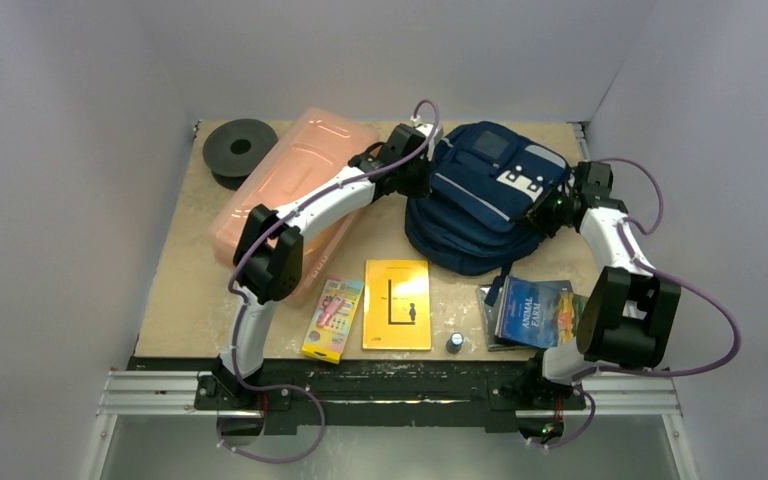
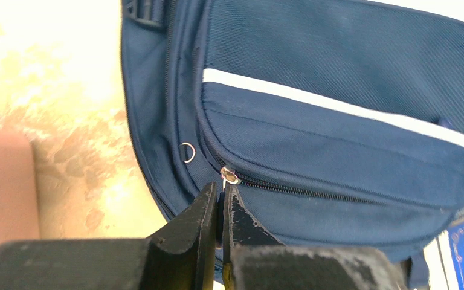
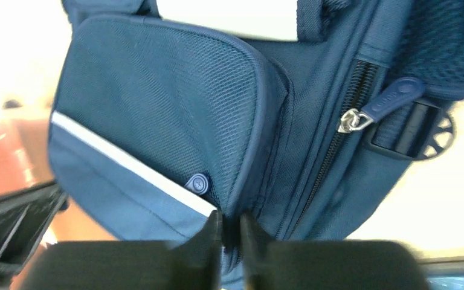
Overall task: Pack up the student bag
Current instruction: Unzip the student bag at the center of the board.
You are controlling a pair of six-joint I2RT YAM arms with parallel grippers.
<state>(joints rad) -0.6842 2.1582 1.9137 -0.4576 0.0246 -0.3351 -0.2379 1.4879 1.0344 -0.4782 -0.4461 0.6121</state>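
The student bag (image 1: 480, 190), navy with light grey stripes, lies at the back right of the table. My left gripper (image 1: 415, 182) is at its left side. In the left wrist view that gripper (image 2: 222, 192) is shut on the thin metal pull hanging from a zip slider (image 2: 230, 176) at the end of a closed front pocket zip. My right gripper (image 1: 546, 214) is at the bag's right side. Seen from the right wrist, it (image 3: 231, 222) is shut on a fold of the bag's fabric (image 3: 157, 103) beside a side zip with a blue tab (image 3: 393, 96).
A long pink translucent box (image 1: 295, 185) lies left of the bag under the left arm, and a black spool (image 1: 240, 150) stands behind it. Along the front lie a crayon pack (image 1: 332, 318), a yellow book (image 1: 397, 304), a small round cap (image 1: 455, 342) and the Animal Farm book (image 1: 540, 312).
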